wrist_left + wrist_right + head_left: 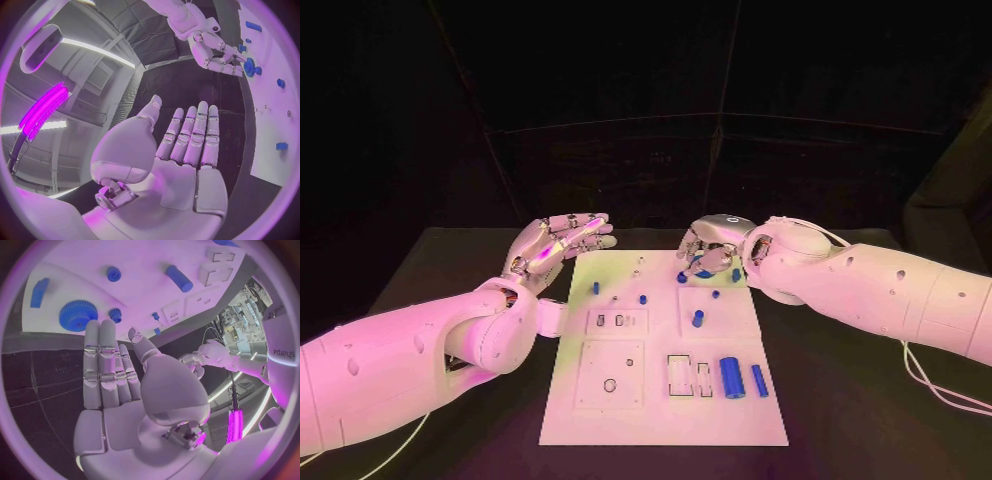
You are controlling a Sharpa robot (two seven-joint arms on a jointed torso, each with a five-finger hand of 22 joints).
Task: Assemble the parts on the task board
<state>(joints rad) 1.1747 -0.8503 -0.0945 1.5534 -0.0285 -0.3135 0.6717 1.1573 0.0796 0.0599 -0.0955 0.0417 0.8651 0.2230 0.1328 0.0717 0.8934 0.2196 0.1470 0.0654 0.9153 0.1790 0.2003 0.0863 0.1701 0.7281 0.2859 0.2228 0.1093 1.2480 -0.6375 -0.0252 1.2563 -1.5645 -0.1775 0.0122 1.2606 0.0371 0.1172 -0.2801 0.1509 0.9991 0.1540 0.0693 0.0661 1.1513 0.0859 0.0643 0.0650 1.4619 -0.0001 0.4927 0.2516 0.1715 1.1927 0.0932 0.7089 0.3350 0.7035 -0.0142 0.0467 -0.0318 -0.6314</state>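
The white task board (pixel 661 405) lies in the middle of the table with blue parts on it. My left hand (pixel 560 245) hovers thumb up beside the board's far left corner, its fingers (pixel 190 132) straight and holding nothing. My right hand (pixel 711 243) hangs over the far right corner, fingers (pixel 103 357) stretched out and empty. Just beyond its fingertips lie a large blue gear (pixel 78 315) and a small gear (pixel 115 315). A blue cylinder (pixel 730 374) and a thin blue bar (pixel 759 380) lie at the board's near right. Small blue pegs (pixel 643 298) stand in the board's middle.
A blue block (pixel 39 292) sits on the board near the large gear. Recessed white plates (pixel 612 375) and a rectangular slot (pixel 679 372) take up the board's near half. Black table (pixel 862 400) runs on both sides of the board.
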